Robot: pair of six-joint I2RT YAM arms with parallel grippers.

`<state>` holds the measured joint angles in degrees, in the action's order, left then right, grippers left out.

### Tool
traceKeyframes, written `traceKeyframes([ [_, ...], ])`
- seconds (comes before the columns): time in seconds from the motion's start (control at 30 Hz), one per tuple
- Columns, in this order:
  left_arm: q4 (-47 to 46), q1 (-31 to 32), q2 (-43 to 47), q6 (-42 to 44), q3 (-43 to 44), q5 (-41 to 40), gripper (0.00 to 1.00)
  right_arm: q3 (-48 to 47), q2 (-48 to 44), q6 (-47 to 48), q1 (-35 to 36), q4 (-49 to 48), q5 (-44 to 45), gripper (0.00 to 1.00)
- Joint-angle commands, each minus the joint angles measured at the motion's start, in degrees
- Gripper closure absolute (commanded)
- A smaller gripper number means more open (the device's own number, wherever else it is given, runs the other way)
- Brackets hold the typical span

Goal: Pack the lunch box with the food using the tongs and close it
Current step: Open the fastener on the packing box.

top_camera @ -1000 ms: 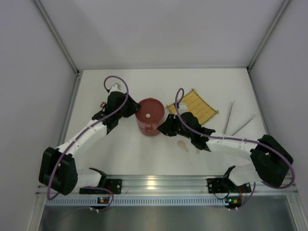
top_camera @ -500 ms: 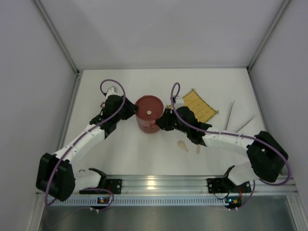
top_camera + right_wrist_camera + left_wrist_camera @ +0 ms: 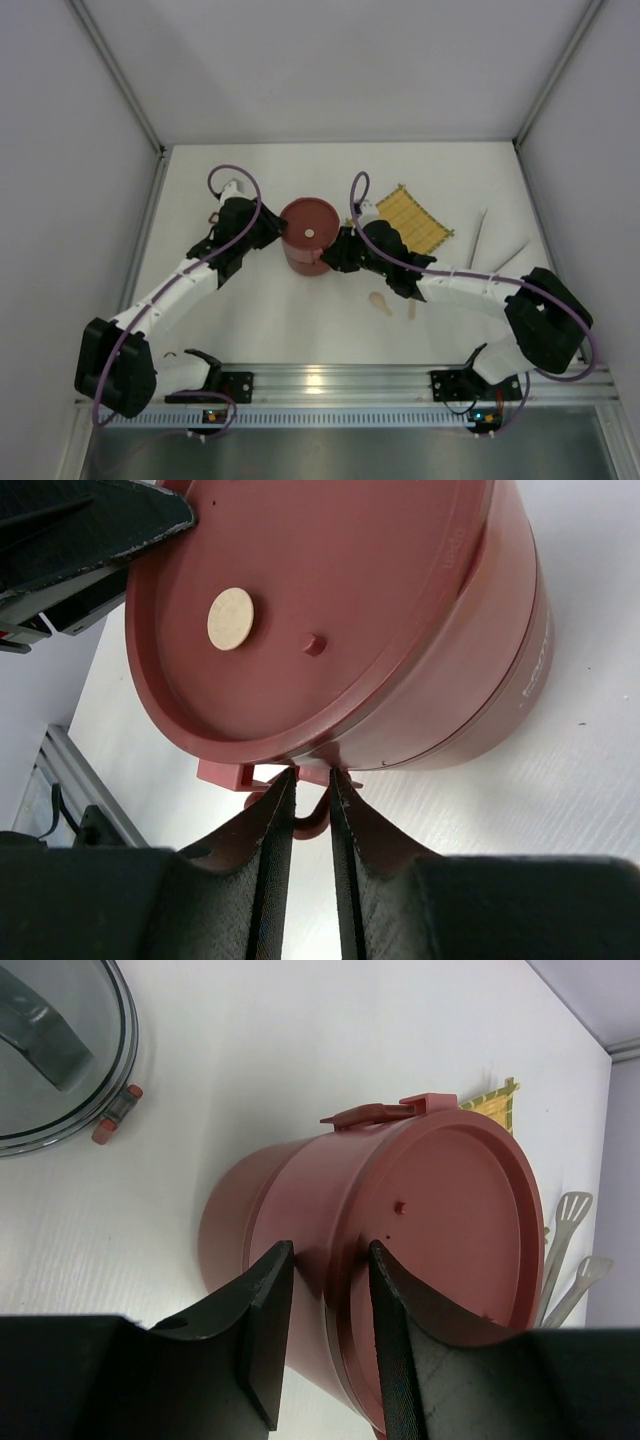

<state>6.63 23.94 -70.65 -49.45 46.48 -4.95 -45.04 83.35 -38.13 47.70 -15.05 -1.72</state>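
Right gripper (image 3: 308,785): fingers slightly apart, pushing at the small side latch (image 3: 312,825) beneath the lid's rim.
Left gripper (image 3: 328,1260): fingers pinching the opposite wall.
Lunch box (image 3: 308,236): lidded, upright on the table (image 3: 280,320), between both grippers.
Yellow woven mat (image 3: 414,221): just right of the lunch box.
Tongs (image 3: 476,245): lying farther right, beyond the mat.

White table (image 3: 260,310) holds lunch box (image 3: 309,236) btwn both jaw pairs. Mat (image 3: 411,220), spoon (image 3: 380,302), stick (image 3: 411,310) lie near right jaws; tongs (image 3: 477,243) well apart. Glass lid (image 3: 50,1050) near left jaws.
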Motion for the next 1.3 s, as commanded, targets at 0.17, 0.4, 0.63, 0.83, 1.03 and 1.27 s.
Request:
traceKeyframes([
  [0.17,10.2,1.5,-2.9,1.1,-1.3,0.5,0.6,0.7,3.0,-1.3,1.1,-6.5,-4.3,0.81],
  [0.4,10.6,2.0,-3.5,1.1,-0.6,-0.2,0.6,2.8,3.2,-2.2,2.0,-7.6,-3.5,0.81],
  [0.63,10.9,2.4,-3.8,0.8,-0.1,-0.8,0.6,4.3,2.6,-1.9,3.1,-7.6,-2.2,0.81],
  [0.83,11.1,2.6,-3.8,0.7,0.4,-0.9,0.6,4.3,3.3,-1.5,3.2,-7.5,-1.7,0.81],
  [1.03,11.6,2.7,-3.7,0.7,0.8,-0.9,0.6,3.2,6.6,-1.6,3.2,-8.9,-1.5,0.82],
  [1.27,11.8,2.8,-3.7,0.8,0.9,-0.9,0.6,2.1,8.5,-1.8,3.2,-9.3,1.1,0.82],
])
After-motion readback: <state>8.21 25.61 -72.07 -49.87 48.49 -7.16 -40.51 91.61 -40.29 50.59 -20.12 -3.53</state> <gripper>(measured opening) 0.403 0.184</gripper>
